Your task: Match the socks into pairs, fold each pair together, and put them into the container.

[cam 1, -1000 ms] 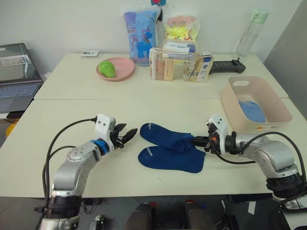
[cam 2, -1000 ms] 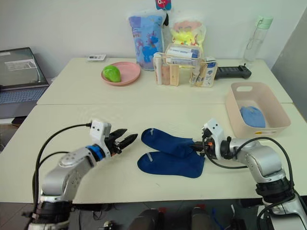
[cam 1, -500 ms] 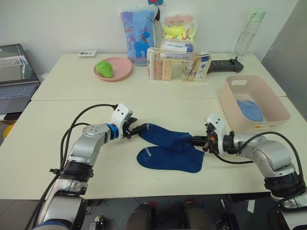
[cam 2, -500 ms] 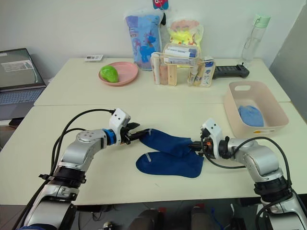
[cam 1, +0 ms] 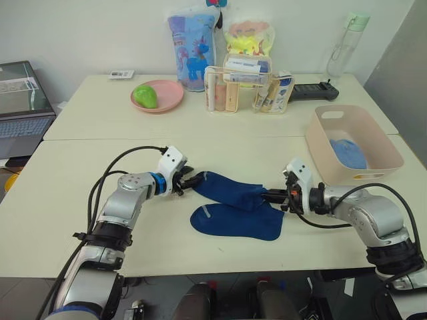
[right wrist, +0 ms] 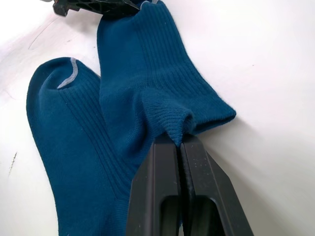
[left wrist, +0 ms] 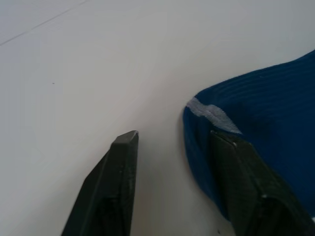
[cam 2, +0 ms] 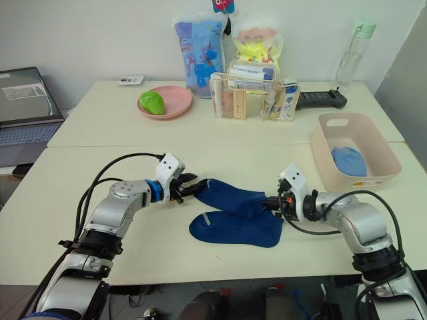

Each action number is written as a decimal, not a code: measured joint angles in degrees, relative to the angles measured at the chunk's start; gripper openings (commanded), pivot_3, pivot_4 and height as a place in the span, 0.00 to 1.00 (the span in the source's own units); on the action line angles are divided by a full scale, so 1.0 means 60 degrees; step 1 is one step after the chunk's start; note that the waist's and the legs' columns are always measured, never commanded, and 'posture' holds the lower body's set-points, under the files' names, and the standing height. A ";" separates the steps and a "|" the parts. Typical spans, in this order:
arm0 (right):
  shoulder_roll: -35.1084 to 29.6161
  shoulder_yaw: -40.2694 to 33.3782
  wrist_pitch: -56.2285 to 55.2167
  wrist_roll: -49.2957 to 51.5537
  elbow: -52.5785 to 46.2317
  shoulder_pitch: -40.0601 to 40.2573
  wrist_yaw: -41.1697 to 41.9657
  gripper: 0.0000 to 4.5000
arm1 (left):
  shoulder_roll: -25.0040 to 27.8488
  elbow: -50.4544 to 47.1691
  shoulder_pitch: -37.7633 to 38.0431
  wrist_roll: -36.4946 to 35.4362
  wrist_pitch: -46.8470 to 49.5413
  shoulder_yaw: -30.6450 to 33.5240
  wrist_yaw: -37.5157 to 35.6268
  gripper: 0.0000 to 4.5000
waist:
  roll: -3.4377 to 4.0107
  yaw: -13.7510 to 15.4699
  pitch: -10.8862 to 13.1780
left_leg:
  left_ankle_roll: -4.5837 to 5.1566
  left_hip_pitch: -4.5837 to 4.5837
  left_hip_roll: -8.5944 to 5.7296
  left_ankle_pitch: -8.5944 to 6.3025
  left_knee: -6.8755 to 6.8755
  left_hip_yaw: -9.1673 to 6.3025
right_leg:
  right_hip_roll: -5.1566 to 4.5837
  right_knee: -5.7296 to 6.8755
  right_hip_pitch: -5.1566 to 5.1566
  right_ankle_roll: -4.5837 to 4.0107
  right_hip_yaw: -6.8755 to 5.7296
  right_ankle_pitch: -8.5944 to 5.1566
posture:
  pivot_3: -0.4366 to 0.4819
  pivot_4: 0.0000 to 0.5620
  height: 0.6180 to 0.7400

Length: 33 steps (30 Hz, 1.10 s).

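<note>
Left tool [cam 1: 192, 180] now gaping at upper navy sock's [cam 1: 230, 191] toe; right tool [cam 1: 275, 196] still pinching its cuff.

**Even, soft indoor light; wrist views softer up close**

Bright, diffuse light falls evenly over the pale worktop [cam 1: 80, 173], with faint, soft-edged shadows under the arms. No strong glare. Head views are sharp throughout. In the left wrist view the near fingers [left wrist: 118, 182] look slightly blurred; the right wrist view's white surface is nearly washed out.
</note>
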 measured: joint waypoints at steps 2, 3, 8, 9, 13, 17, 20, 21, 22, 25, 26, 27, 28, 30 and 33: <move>0.0006 0.0015 -0.0042 -0.0003 0.0009 0.0000 0.0004 0.00 | 0.0001 -0.0061 0.0011 0.0003 0.0059 0.0001 -0.0056 0.15 | 0.0000 0.0000 0.0000 | 0.0000 0.0000 -0.0001 0.0000 0.0002 0.0001 | 0.0000 0.0000 0.0000 0.0000 0.0001 0.0000 | 0.48 0.27 1.00; 0.0007 0.0015 -0.0087 -0.0007 0.0032 -0.0001 0.0006 0.00 | 0.0003 -0.0085 0.0012 0.0003 0.0094 0.0001 -0.0093 0.08 | 0.0000 0.0000 0.0000 | 0.0000 0.0000 -0.0001 0.0000 0.0002 0.0001 | 0.0000 0.0000 0.0001 0.0000 0.0000 0.0000 | 0.48 0.27 1.00; -0.0003 0.0017 -0.0203 -0.0110 0.0261 -0.0003 0.0022 0.00 | 0.0026 -0.0149 0.0041 -0.0010 0.0205 0.0093 -0.0157 0.00 | 0.0000 0.0000 0.0000 | 0.0000 0.0000 0.0000 0.0000 0.0002 0.0002 | 0.0000 0.0002 0.0000 0.0000 0.0000 0.0000 | 0.48 0.27 1.00; -0.0007 0.0018 -0.0216 -0.0115 0.0305 -0.0004 0.0029 0.00 | 0.0026 -0.0170 0.0061 -0.0043 0.0289 0.0155 -0.0153 0.00 | 0.0000 0.0000 0.0000 | 0.0000 0.0000 0.0000 0.0000 0.0002 0.0001 | 0.0000 0.0002 0.0000 0.0000 0.0000 0.0000 | 0.48 0.27 1.00; -0.0017 0.0018 -0.0263 -0.0172 0.0325 -0.0015 0.0058 0.00 | 0.0042 -0.0331 0.0195 -0.0181 0.0520 0.0320 -0.0144 0.00 | 0.0000 0.0000 0.0000 | 0.0000 0.0000 0.0000 0.0000 0.0002 0.0001 | 0.0000 0.0001 0.0000 0.0000 0.0000 0.0000 | 0.48 0.27 1.00; -0.0185 0.0002 -0.0259 -0.0176 0.0330 -0.0098 0.0220 0.00 | 0.0274 -0.1116 0.0725 -0.0606 0.1070 0.0668 -0.0173 0.00 | 0.0000 -0.0013 0.0000 | 0.0000 0.0000 0.0002 0.0000 -0.0001 0.0001 | 0.0000 0.0001 -0.0003 0.0000 0.0002 0.0000 | 0.48 0.27 1.00; -0.0383 -0.0189 -0.0099 -0.0017 0.0281 -0.0209 0.0312 0.00 | 0.0321 -0.2154 0.1194 -0.1156 0.1713 0.1199 -0.0067 0.00 | 0.0000 -0.0007 0.0000 | 0.0000 -0.0002 0.0001 0.0000 0.0001 -0.0001 | 0.0000 -0.0001 -0.0001 0.0000 0.0001 0.0000 | 0.48 0.27 1.00; -0.0460 -0.0286 -0.0005 0.0117 0.0206 -0.0234 0.0387 0.00 | 0.0321 -0.2553 0.1322 -0.1340 0.1937 0.1324 0.0014 0.00 | 0.0000 -0.0007 0.0000 | 0.0001 -0.0002 0.0001 -0.0001 0.0000 -0.0001 | 0.0000 -0.0002 0.0000 0.0000 0.0001 0.0000 | 0.48 0.27 1.00; -0.0524 -0.0378 0.0124 0.0223 0.0081 -0.0268 0.0428 0.00 | 0.0318 -0.2995 0.1495 -0.1495 0.2124 0.1443 0.0090 0.00 | 0.0000 -0.0004 0.0000 | 0.0001 -0.0003 0.0001 -0.0001 0.0000 -0.0001 | 0.0000 -0.0004 0.0000 0.0000 0.0001 0.0000 | 0.48 0.27 1.00; -0.0793 -0.0652 0.0727 0.0789 -0.0458 -0.0276 0.0622 0.00 | 0.0121 -0.4625 0.2274 -0.1992 0.2672 0.1620 0.0474 0.00 | 0.0000 0.0002 0.0000 | 0.0004 -0.0003 0.0002 -0.0003 -0.0001 0.0001 | -0.0001 -0.0009 0.0003 0.0000 0.0002 0.0000 | 0.48 0.27 1.00; -0.0931 -0.0722 0.0960 0.1006 -0.0663 -0.0267 0.0695 0.00 | -0.0042 -0.5140 0.2569 -0.2178 0.2918 0.1640 0.0696 0.00 | 0.0000 0.0004 0.0000 | 0.0006 -0.0002 0.0001 -0.0004 0.0000 0.0000 | -0.0002 -0.0009 0.0006 0.0000 0.0003 0.0000 | 0.48 0.27 1.00; -0.1130 -0.0817 0.1202 0.1257 -0.0895 -0.0239 0.0788 0.00 | -0.0271 -0.5732 0.2912 -0.2395 0.3279 0.1719 0.1046 0.00 | 0.0000 0.0008 0.0001 | 0.0006 -0.0004 0.0002 -0.0004 0.0000 0.0001 | -0.0002 -0.0010 0.0005 0.0000 0.0002 0.0000 | 0.48 0.27 1.00; -0.1357 -0.0904 0.1375 0.1455 -0.1107 -0.0154 0.0878 0.00 | -0.0435 -0.6244 0.3252 -0.2569 0.3574 0.1799 0.1351 0.00 | 0.0000 0.0013 0.0000 | 0.0009 -0.0003 0.0003 -0.0006 0.0000 0.0002 | -0.0002 -0.0010 0.0006 0.0000 0.0002 0.0000 | 0.48 0.27 1.00; -0.1763 -0.1144 0.1562 0.1738 -0.1260 0.0116 0.1083 0.00 | -0.0560 -0.7129 0.3944 -0.2878 0.4122 0.1935 0.1892 0.00 | 0.0000 0.0029 0.0001 | 0.0012 -0.0001 0.0004 -0.0007 -0.0001 0.0002 | -0.0001 -0.0009 0.0009 0.0001 0.0001 0.0000 | 0.48 0.27 1.00; -0.2015 -0.1220 0.1744 0.2077 -0.1339 0.0336 0.1307 0.00 | -0.0713 -0.7971 0.4712 -0.3007 0.4333 0.1988 0.2358 0.00 | 0.0000 0.0041 0.0000 | 0.0014 0.0002 0.0006 -0.0009 -0.0001 0.0007 | -0.0001 -0.0007 0.0011 0.0000 0.0002 0.0000 | 0.48 0.27 1.00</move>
